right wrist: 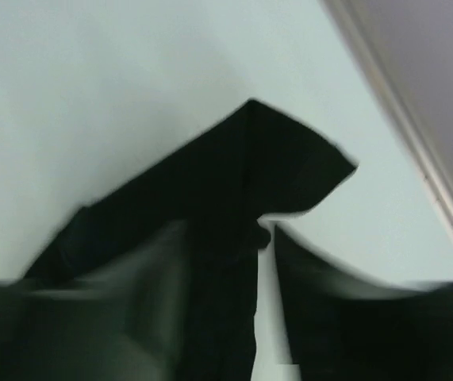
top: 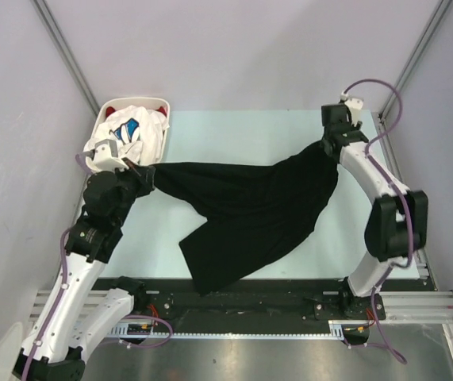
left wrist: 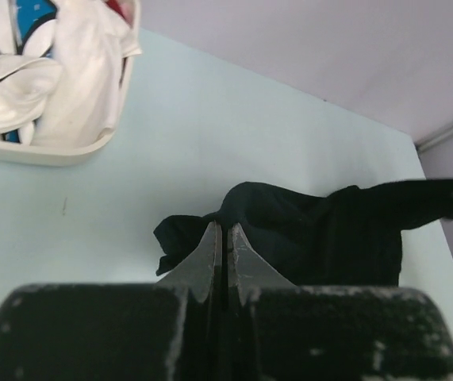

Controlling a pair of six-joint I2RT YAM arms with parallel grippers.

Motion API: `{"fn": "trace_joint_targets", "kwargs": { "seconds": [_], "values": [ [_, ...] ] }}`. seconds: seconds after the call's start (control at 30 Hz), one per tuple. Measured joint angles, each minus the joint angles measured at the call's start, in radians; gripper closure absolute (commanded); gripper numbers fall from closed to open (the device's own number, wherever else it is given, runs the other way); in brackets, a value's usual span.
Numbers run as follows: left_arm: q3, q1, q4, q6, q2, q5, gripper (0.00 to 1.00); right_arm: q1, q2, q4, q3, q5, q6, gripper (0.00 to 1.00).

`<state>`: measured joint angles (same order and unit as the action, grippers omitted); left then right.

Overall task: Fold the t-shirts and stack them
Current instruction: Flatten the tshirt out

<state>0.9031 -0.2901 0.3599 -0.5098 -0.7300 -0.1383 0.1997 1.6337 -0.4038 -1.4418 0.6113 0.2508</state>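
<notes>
Now the black tee (top: 258,206) hangs stretched across the tabletop (top: 242,131), its lower part sagging onto it, likely so it can be spread flat for folding. The left hand (top: 148,176) is clamped on one bunched edge just beside the basket (top: 97,127), where a white tee (top: 131,131) lies; the right hand (top: 331,147) has the opposite corner at its fingers, a gap showing between them, so whether it grips I cannot tell.
</notes>
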Motion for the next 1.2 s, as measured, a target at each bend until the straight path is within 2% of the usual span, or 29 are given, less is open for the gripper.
{"fn": "trace_joint_targets", "kwargs": {
  "seconds": [0.03,0.13,0.23,0.33,0.4,0.47,0.57,0.67,0.9,1.2],
  "values": [
    [-0.013,0.000,0.000,-0.007,0.008,-0.026,1.00,-0.021,0.064,-0.030,-0.005,-0.022,0.035,0.01],
    [-0.049,0.000,-0.007,-0.017,0.031,-0.087,1.00,-0.044,0.149,-0.089,-0.002,-0.031,0.095,0.00],
    [-0.073,0.000,-0.006,-0.015,0.036,-0.142,1.00,0.007,0.098,-0.093,0.032,0.007,0.096,0.00],
    [-0.074,0.000,-0.004,-0.013,0.026,-0.166,1.00,0.185,-0.030,-0.097,0.038,0.054,0.077,0.00],
    [-0.074,0.000,-0.003,-0.012,0.015,-0.172,1.00,0.382,-0.132,-0.105,0.037,0.061,0.065,0.00],
    [-0.075,0.001,-0.002,-0.010,0.004,-0.173,1.00,0.586,-0.211,-0.121,0.041,0.038,0.063,0.00],
    [-0.093,0.001,-0.002,-0.007,-0.008,-0.174,1.00,0.789,-0.289,-0.164,0.096,-0.034,0.071,0.03],
    [-0.133,0.002,0.004,-0.009,-0.010,-0.175,1.00,0.914,-0.285,-0.230,0.173,-0.104,0.089,0.05],
    [-0.189,0.005,0.026,-0.034,-0.016,-0.174,1.00,1.193,-0.127,-0.307,0.271,-0.245,0.151,0.11],
    [-0.238,0.022,0.039,-0.042,0.002,-0.188,1.00,1.347,0.046,-0.201,0.275,-0.284,0.238,0.12]
  ]
}}
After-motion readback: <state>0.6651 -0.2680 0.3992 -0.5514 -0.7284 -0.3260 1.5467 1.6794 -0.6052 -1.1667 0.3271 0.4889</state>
